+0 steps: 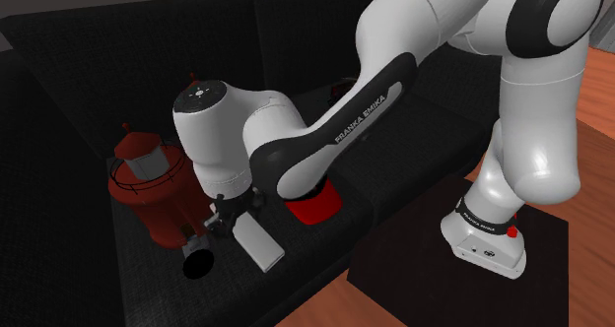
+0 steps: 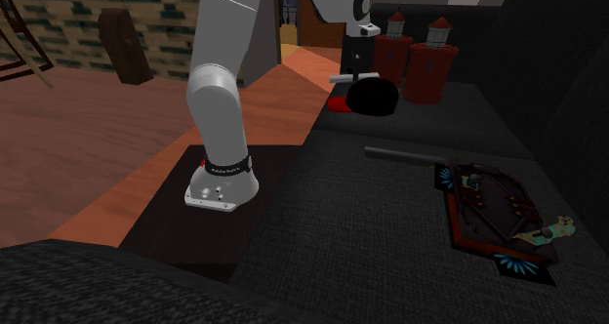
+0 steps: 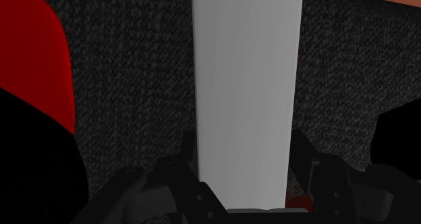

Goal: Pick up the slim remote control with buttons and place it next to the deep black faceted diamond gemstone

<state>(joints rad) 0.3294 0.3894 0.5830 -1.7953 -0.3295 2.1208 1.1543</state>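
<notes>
- Clamping the pale, slim remote control (image 3: 246,74) by its long edges, the fingers (image 3: 189,148) of your gripper (image 3: 245,152) press against it on either side, so count the grasp as made. Its face renders plain grey-white, and you cannot make out any buttons.
- From between the fingers the remote control runs straight out ahead of them over the dark textured cushion (image 3: 135,88). You cannot tell whether it hangs clear of the fabric or rests on it.
- Just beside the fingers, on the side away from the arm's stand (image 1: 485,244), sits the black gemstone (image 1: 197,263), a round dark lump close to the remote control's held end.
- Judge the carry as nearly over: what is left for you is to set the remote control flat by the stone, let go and back off.
- Beyond the stone stands a red lantern-like canister (image 1: 148,177), and on the fingers' other side lies a low red object (image 1: 313,205). Keep the remote control off both.
</notes>
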